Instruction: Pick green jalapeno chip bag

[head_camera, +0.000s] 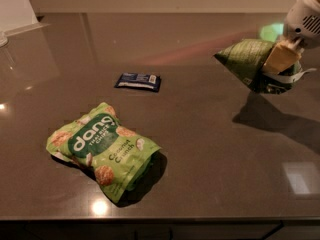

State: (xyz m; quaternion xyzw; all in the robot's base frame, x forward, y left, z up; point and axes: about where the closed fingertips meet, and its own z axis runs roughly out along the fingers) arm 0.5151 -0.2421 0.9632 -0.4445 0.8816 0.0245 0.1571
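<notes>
Near left on the dark counter (210, 149) lies a bright-green dang Coconut Crunch bag (102, 149); farther back, a small dark-blue wrapper (138, 81). At far right the gripper (281, 59) pinches the green jalapeno chip bag (245, 59), holding it clear of the counter above its shadow.

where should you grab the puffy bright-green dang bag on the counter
Probably the flat far-left end seam of the puffy bright-green dang bag, pinched from above: its middle bulges. The pincer, upper right, is shut on the small olive-green chip bag, held off the counter.
</notes>
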